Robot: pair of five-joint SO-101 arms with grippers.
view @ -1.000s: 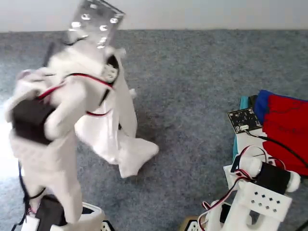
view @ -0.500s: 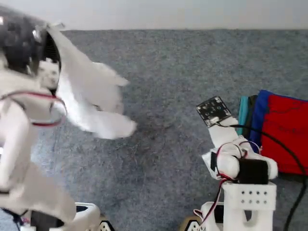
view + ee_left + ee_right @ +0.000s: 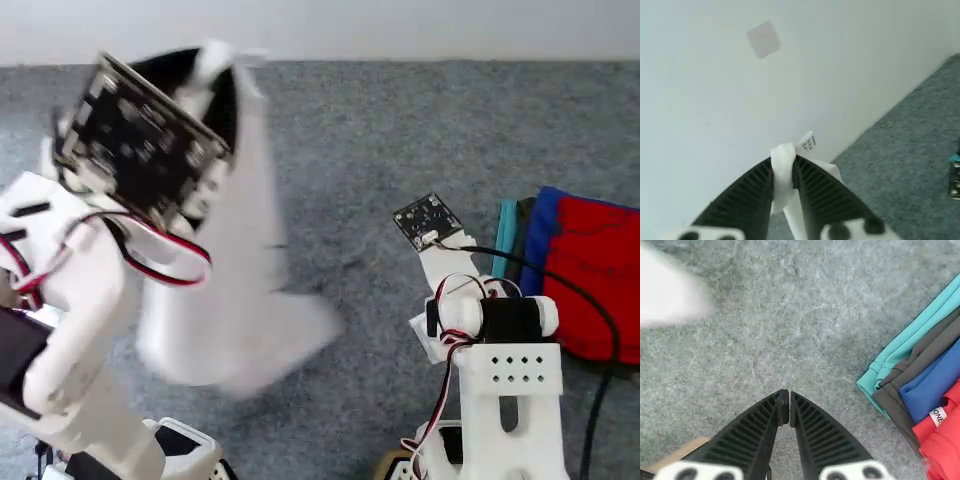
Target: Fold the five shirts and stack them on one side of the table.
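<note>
A white shirt (image 3: pixel 240 290) hangs in the air over the left half of the grey table, its lower end blurred above the carpet. My left gripper (image 3: pixel 785 167) is shut on a bunched edge of the white shirt (image 3: pixel 782 175), raised high with a pale wall behind it. My right gripper (image 3: pixel 785 402) is shut with nothing in it, low over bare carpet near the table's middle. A stack of folded shirts (image 3: pixel 585 270) lies at the right edge: teal (image 3: pixel 900 350), dark grey, blue (image 3: pixel 935 385) and red (image 3: pixel 945 440).
Grey carpet (image 3: pixel 400 130) covers the table, with a pale wall along the far side. The right arm's white base (image 3: pixel 505 400) stands at the front right, next to the stack. A black cable (image 3: pixel 590 300) crosses the stack's front.
The left arm has swung the white shirt from the far left back toward the middle, so it hangs lower and longer. The right arm has shifted slightly.
</note>
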